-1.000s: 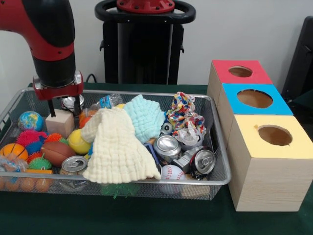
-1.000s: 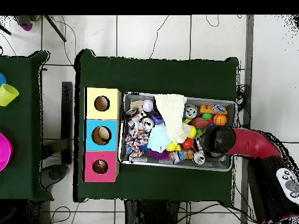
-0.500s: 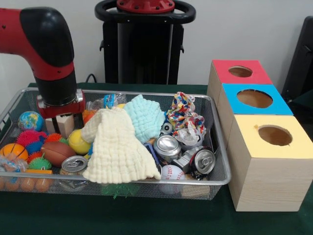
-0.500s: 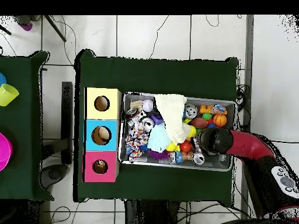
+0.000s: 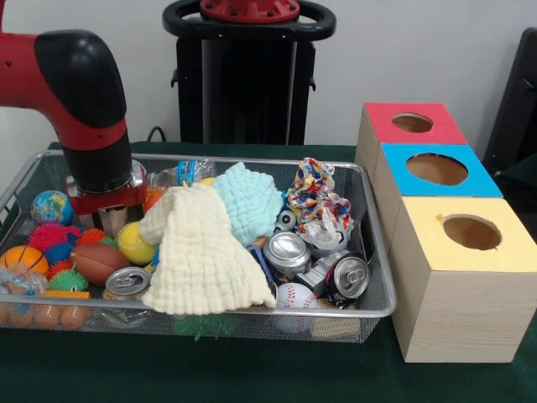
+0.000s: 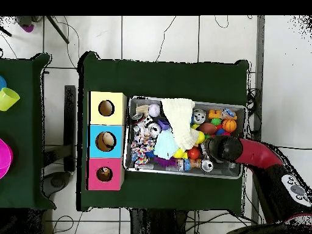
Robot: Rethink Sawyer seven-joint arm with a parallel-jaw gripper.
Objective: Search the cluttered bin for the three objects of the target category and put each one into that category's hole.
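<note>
Arm lowered into bin, green table, tiled floor

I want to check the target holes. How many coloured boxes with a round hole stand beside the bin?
3, in a row beside the wire bin: the red box farthest back, the blue box in the middle, the yellow box nearest the camera.
</note>
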